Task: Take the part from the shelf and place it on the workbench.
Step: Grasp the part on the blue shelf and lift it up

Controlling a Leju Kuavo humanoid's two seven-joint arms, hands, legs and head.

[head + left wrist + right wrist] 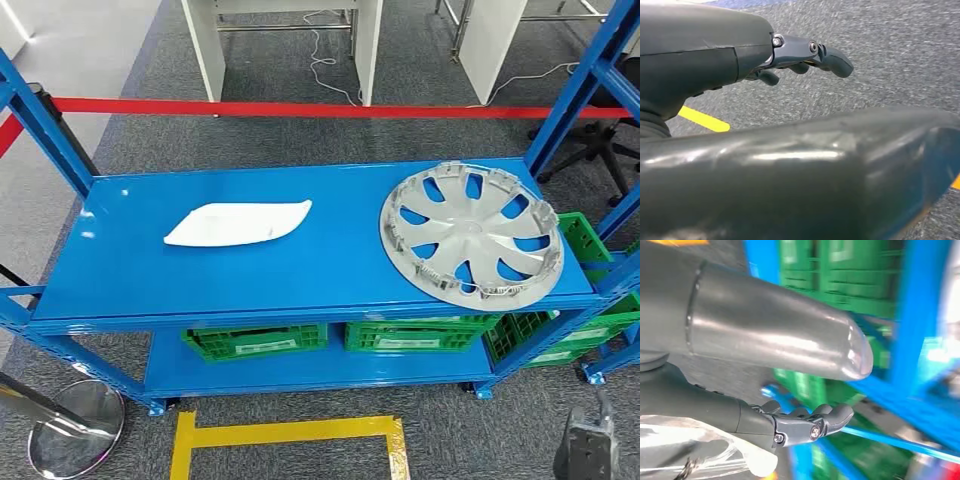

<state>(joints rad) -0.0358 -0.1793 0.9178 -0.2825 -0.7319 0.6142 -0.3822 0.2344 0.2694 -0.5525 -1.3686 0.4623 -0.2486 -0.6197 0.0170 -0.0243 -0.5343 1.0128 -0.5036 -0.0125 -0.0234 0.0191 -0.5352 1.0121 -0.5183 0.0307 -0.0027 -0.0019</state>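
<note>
Yellow floor tape (pixel 287 432) marked my standing spot at the near edge of the grey carpet, where my right hand (pixel 587 448) rose low at the near right, its fingers (pixel 810 422) apart and holding nothing. My left hand (pixel 806 56) hung over the carpet, fingers loosely extended and likewise carrying nothing. Beyond the tape stood the blue steel shelf (pixel 226 285), and on its top deck lay two candidates: a flat white plastic trim panel (pixel 238 223) left of centre, and a round silver plastic wheel cover (pixel 472 233) at the right end, its rim overhanging the near edge. Green plastic crates (pixel 255 341) sat on the lower deck. With the right hand nearest the wheel cover, I judged that the part to fetch, though the task did not say which. The step was the reach, and doing it well meant lifting the hand clear of the deck's front lip before moving in, approaching the overhanging rim from the near side, and closing across the rim or through a spoke opening. A broad, light disc would tilt in a one-sided grip, so a firm hold before lifting mattered.
</note>
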